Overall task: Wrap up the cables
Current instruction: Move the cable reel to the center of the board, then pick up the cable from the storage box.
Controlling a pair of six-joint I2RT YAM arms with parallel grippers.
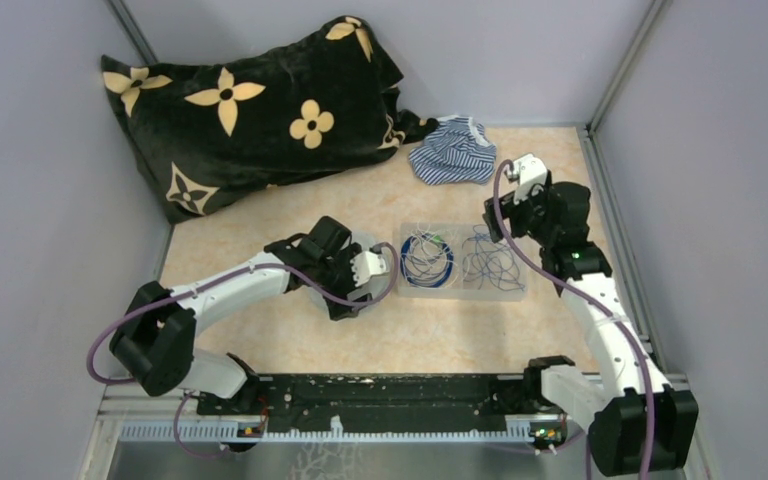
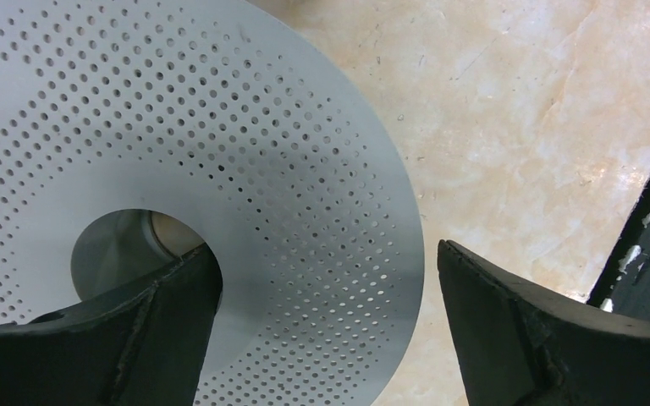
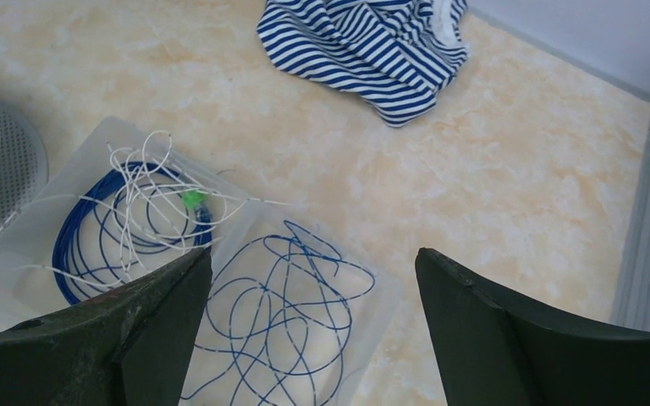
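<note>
Right wrist, thin wiry blue cables (image 3: 66, 245), ringed and scribbly

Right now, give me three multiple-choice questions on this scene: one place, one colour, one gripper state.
1. Where does the striped cloth lie? A on the cables; B beyond them, farther back; C at the near edge.
2. What colour is the small clip among the cables? A red; B green; C yellow.
3. The right gripper is: A open, empty; B shut on a cable; C shut on the cloth.
Answers: B, bare table separates cloth and cables; B, it shows green; A, its fingers stand apart above the cables.
</note>
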